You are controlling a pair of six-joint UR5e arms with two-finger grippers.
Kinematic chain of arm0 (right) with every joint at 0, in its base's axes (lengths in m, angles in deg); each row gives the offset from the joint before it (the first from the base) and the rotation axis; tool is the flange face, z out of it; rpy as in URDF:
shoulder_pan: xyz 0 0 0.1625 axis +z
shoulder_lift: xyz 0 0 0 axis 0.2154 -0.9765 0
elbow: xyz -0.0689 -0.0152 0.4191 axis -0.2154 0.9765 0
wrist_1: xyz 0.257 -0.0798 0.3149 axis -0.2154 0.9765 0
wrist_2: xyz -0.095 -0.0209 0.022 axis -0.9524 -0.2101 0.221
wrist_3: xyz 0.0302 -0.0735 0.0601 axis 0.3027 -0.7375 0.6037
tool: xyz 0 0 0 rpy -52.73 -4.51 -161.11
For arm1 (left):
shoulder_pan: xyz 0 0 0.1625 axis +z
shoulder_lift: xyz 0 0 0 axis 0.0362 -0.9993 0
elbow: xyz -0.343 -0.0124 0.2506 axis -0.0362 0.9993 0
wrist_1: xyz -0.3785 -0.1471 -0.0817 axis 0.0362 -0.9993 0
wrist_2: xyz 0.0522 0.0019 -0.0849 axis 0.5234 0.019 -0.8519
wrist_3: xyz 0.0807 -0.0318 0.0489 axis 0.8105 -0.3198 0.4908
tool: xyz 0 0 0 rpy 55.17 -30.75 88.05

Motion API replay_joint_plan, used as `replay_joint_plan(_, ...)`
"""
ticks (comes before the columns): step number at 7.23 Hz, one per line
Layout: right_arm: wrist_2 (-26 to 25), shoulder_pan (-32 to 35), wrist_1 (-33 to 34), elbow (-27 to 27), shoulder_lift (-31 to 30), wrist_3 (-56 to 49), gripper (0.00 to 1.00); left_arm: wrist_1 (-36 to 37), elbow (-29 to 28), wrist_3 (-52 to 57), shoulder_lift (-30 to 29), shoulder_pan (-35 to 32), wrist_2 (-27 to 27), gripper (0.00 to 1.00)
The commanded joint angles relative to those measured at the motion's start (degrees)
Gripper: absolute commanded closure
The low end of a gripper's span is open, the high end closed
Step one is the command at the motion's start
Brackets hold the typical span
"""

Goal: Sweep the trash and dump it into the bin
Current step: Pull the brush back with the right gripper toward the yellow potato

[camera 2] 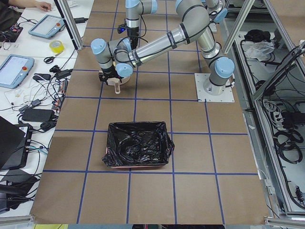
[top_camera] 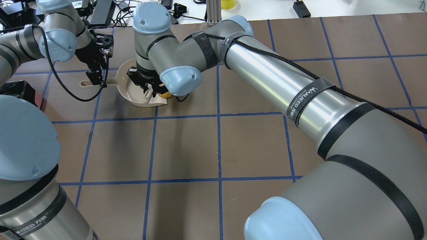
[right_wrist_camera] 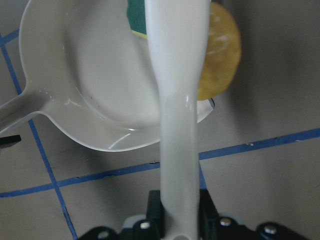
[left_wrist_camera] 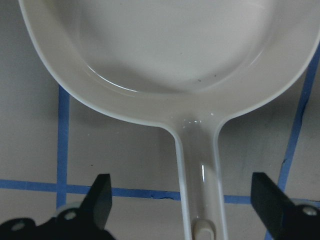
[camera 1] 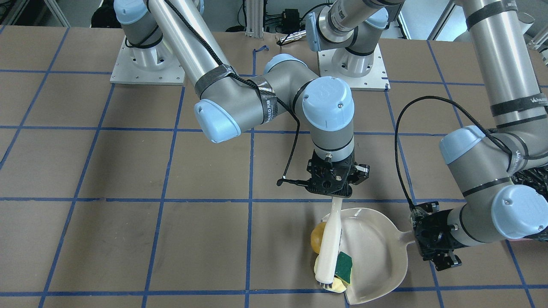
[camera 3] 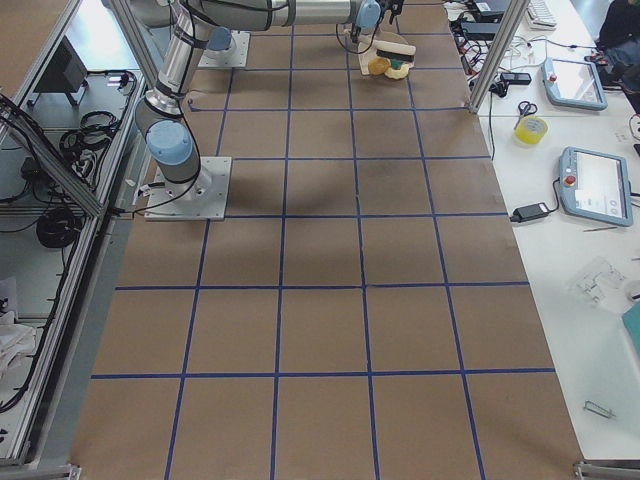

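Yellow lump just outside the dustpan mouth on the desk, green sponge piece at the lip, cream piece by the bristles. Laid across them, a white brush, clamped in the right gripper. Left gripper spread wide astride the dustpan's handle, not pinching. Bin well apart.

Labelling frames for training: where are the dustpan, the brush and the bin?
dustpan (camera 1: 377, 253), front-facing view, bare inner floor.
brush (camera 1: 330, 246), front-facing view, middle of its back.
bin (camera 2: 137, 125), left side view, black liner at rim.
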Motion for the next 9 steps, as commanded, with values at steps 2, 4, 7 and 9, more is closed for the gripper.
replay_joint_plan(2, -4.0, -0.8, -4.6, 0.1, -0.5, -4.2, 1.0, -0.3, 0.0, 0.4, -1.2, 3.2, -0.6, 0.01)
replay_joint_plan(4, -12.4, -1.5, -12.8, 0.1, -1.2, -10.2, 1.0, -0.6, 0.2, -0.5, -1.2, 3.0, -0.8, 0.01)
replay_joint_plan(7, -17.8, -6.6, -17.9, -0.4, -1.4, -17.5, 1.0, -0.6, 0.6, -1.0, -1.0, 2.2, -0.8, 0.07)
replay_joint_plan(9, -18.2, -9.7, -17.8, -0.6, -1.2, -22.1, 1.0, -0.5, 0.5, -0.4, -1.1, 2.1, -0.8, 0.22)
